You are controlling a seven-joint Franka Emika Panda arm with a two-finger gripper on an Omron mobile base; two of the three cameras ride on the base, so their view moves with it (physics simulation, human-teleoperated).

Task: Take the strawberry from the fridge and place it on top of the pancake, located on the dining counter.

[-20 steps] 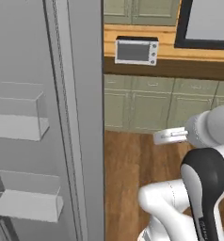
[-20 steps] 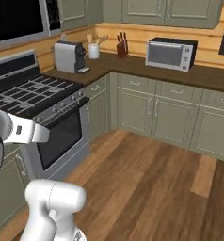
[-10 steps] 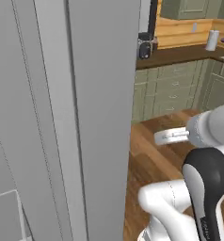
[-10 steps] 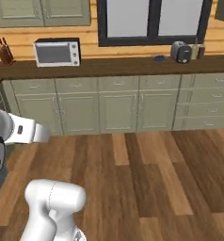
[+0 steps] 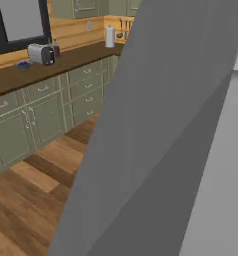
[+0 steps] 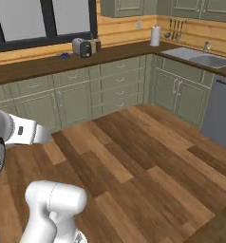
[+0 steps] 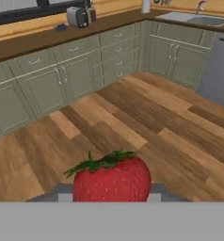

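Red fills the low middle of my hand view: the strawberry sits right at the pincer, leafy green cap up, with a grey finger showing at either side of it, so I read the pincer as clamped on the berry.

Past the berry lies a wooden plank floor, well below it. Beyond the floor runs a row of sage-green cabinets under a dark brown worktop. On that worktop, far ahead and to the left, stands a toaster; far ahead and to the right there is a sink with a tap, and a white roll between the two.

From the right base view I see the arm's white wrist reaching out at the left edge, over the same floor. In the left base view a big grey panel stands close in front, blocking most of the room; I cannot tell what it belongs to.
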